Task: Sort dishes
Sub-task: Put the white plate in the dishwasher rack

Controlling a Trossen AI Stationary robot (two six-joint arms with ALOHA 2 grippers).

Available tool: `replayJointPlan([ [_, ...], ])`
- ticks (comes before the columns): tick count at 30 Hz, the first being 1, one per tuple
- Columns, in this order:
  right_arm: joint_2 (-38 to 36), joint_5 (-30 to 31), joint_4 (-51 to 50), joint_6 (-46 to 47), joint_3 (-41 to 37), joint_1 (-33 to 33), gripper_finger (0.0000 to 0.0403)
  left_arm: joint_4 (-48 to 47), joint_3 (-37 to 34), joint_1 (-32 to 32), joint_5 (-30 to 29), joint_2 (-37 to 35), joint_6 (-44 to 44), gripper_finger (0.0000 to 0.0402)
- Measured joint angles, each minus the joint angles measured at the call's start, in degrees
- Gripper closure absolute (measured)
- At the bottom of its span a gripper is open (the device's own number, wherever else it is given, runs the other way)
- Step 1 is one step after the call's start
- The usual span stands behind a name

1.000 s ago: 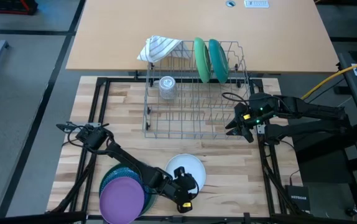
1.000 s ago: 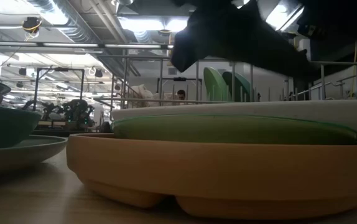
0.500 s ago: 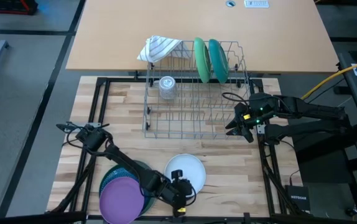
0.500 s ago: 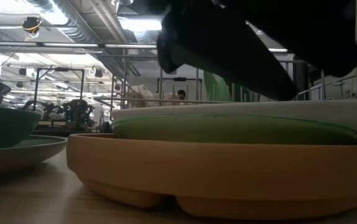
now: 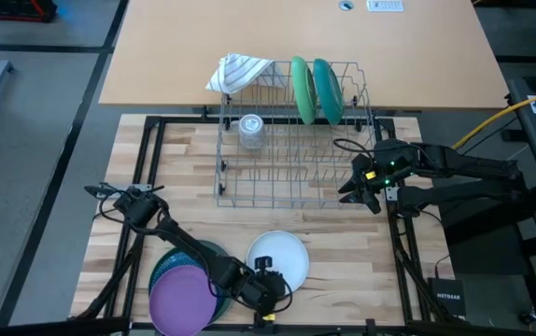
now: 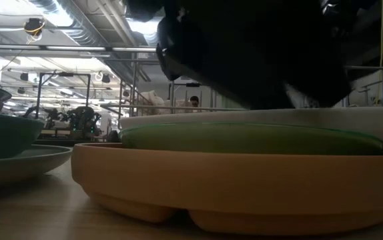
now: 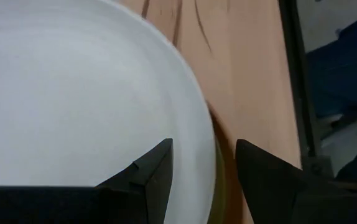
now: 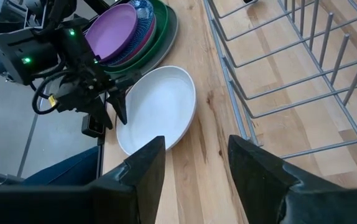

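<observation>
Upright, two plates (image 5: 313, 89) racked; left gripper (image 5: 273, 280) fingers spread astride one white plate (image 5: 282, 254) rim.

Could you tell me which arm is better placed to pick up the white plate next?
The left. Its claw is open with the white plate's rim between its fingers, at the table's near edge. The right claw hangs open by the rack's corner, well away from the plate.
</observation>
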Motion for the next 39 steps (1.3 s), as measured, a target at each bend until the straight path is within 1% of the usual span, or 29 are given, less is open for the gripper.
replayJointPlan([
  [11,0.0,0.0,0.0,0.0,0.0,0.0,0.0224,0.3,0.0,0.0,1.3,1.0,3.3,0.0238],
  [17,0.0,0.0,-0.1,0.0,0.0,0.0,0.0224,0.4,0.0,0.2,2.1,2.8,3.1,0.0238],
  [22,0.0,0.0,-0.3,0.0,0.0,0.0,0.0224,0.4,0.0,0.3,2.1,2.8,0.9,0.024],
  [26,0.0,0.0,-0.3,0.0,0.0,0.0,0.0224,0.4,0.0,0.3,2.1,2.8,-0.2,0.0267],
  [35,0.0,0.0,-0.3,0.0,0.0,0.0,0.0224,0.2,0.0,0.1,2.1,2.2,-2.6,0.0366],
  [39,0.0,0.0,-0.3,0.0,0.0,0.0,0.0224,0.1,0.0,0.1,2.0,0.8,-2.5,0.0392],
])
